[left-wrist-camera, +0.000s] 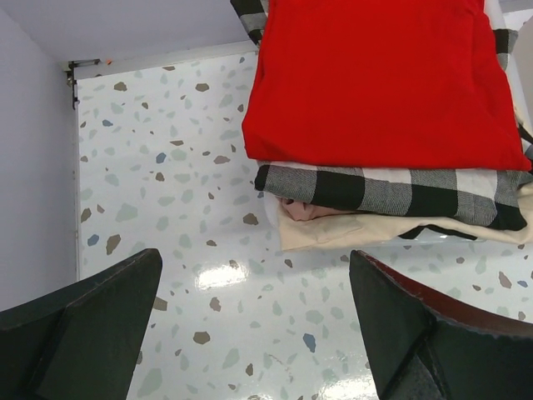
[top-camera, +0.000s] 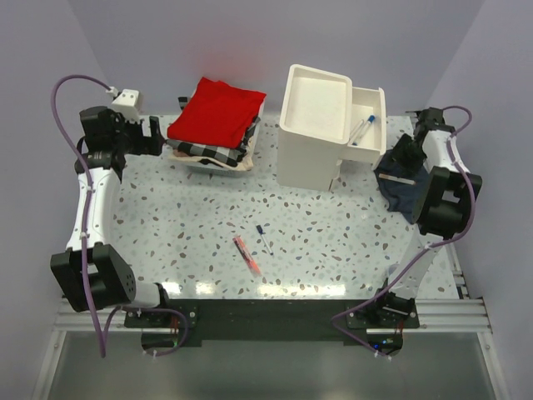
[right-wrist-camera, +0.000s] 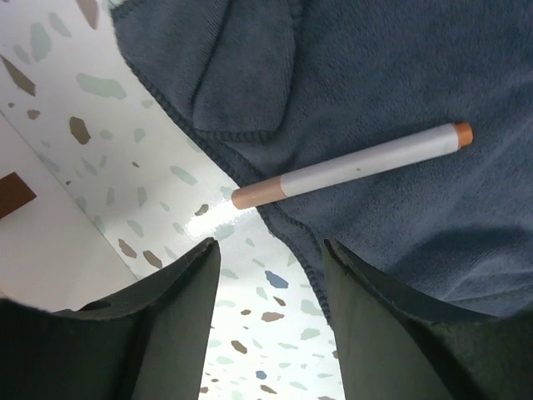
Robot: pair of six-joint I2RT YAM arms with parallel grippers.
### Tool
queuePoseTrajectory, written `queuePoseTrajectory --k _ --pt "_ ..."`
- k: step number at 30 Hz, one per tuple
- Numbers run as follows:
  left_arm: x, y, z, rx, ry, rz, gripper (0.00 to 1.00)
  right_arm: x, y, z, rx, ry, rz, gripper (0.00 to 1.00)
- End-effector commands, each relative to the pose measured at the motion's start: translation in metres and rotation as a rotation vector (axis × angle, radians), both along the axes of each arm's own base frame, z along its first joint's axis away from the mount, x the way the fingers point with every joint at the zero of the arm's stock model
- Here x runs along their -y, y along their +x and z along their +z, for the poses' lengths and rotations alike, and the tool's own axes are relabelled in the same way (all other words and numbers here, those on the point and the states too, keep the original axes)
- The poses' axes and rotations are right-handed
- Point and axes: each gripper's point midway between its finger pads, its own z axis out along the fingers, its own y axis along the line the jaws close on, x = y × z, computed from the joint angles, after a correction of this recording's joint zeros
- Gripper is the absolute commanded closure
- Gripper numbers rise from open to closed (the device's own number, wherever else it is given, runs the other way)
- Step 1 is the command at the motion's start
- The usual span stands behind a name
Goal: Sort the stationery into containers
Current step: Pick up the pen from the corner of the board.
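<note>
The white drawer unit [top-camera: 312,125] stands upper centre of the top view. Its top drawer [top-camera: 369,125] is pulled out to the right, with a blue-capped pen [top-camera: 360,131] inside. Left of it sits the folded cloth stack [top-camera: 216,121], which my left gripper [left-wrist-camera: 256,275] faces, jaws wide and empty. My right gripper [right-wrist-camera: 271,250], partly open and empty, hovers over the dark blue cloth [right-wrist-camera: 400,83], where a pink-capped pen [right-wrist-camera: 350,167] lies. An orange-red marker [top-camera: 246,254] and a thin pen [top-camera: 262,237] lie at lower centre.

From the drawer unit [top-camera: 312,108], folded cloths [top-camera: 216,125] lie left, a pen [top-camera: 361,129] lies in its open right drawer [top-camera: 368,100], a cloth [top-camera: 405,193] under a second pen [top-camera: 400,177] lies right, and a marker [top-camera: 247,255] lies in front.
</note>
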Motion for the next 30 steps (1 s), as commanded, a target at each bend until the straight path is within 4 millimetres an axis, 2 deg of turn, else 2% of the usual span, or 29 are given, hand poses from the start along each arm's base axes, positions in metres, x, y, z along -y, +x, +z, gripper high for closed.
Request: queuePoseTrajectory --k 1,6,10,18,21,25,30 --pt "-0.008 0.01 0.021 0.044 0.044 0.001 0.0 -0.007 -0.013 -0.001 -0.042 0.01 -0.08 0.42" --pt "-0.002 0.014 0.012 0.017 0.053 -0.017 0.0 -0.001 0.002 -0.001 -0.021 -0.006 -0.096 0.48" --pt "0.004 0.015 0.006 0.003 0.054 -0.029 0.0 0.001 0.01 -0.005 -0.018 -0.007 -0.093 0.49" --pt "0.003 0.014 -0.001 -0.018 0.078 -0.03 0.0 -0.002 0.009 -0.028 -0.06 0.006 -0.088 0.49" --pt "0.003 0.014 -0.003 -0.024 0.078 -0.032 0.0 -0.003 0.012 -0.035 -0.069 0.007 -0.079 0.52" --pt "0.003 0.015 -0.007 -0.032 0.081 -0.033 0.0 -0.003 0.023 -0.038 -0.054 0.011 -0.07 0.61" --pt "0.006 0.016 -0.009 -0.038 0.09 -0.041 0.0 -0.007 0.032 -0.027 -0.019 0.03 -0.056 0.61"
